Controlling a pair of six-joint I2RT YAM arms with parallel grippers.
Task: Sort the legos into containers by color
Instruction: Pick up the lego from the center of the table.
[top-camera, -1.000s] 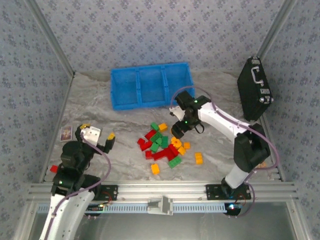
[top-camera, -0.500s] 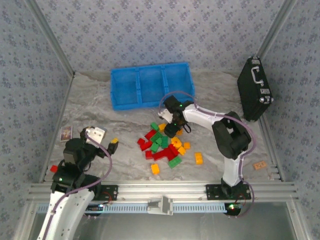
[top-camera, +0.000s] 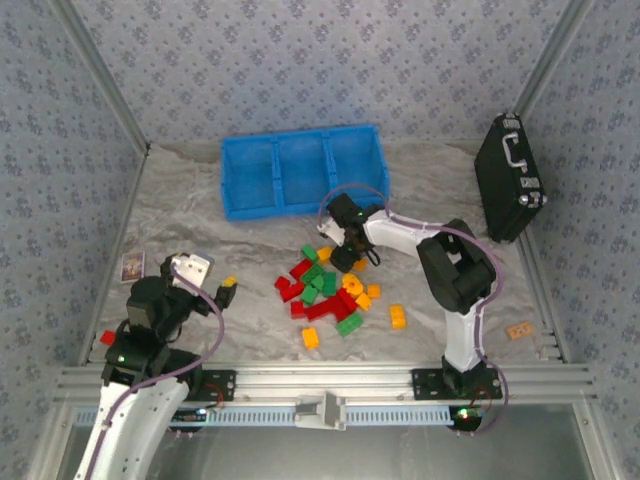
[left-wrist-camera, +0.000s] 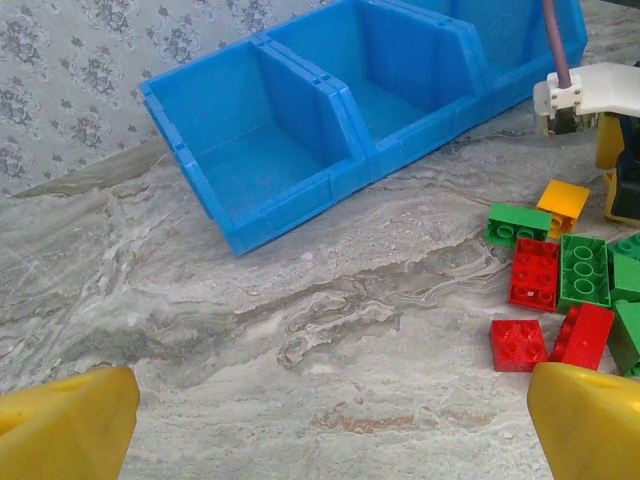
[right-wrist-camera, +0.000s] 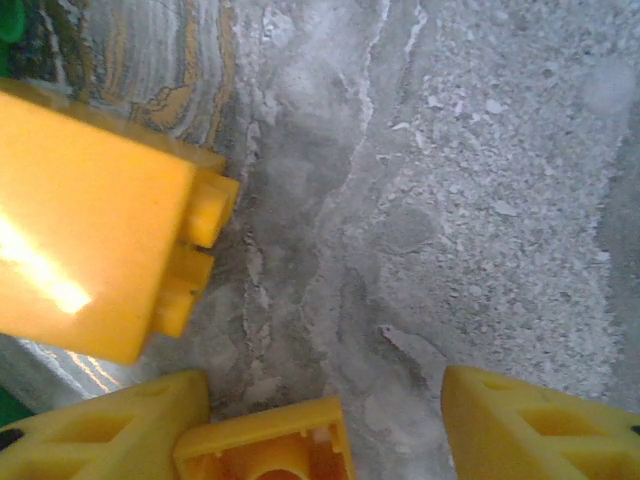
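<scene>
Since the arm swung in from the right, the right gripper now sits low at the pile's far edge; jaws have narrowed but aren't clamped yet, w/ an orange-yellow brick between them, gap on one side; legos still heaped near of the blue tray, compartments bare; left gripper unchanged, spread wide, empty, near left; first pick looks imminent

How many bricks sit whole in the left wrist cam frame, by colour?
red bricks: 3
green bricks: 2
orange brick: 1
total: 6
More green pieces are cut off by the right edge of the frame and are not counted.
</scene>
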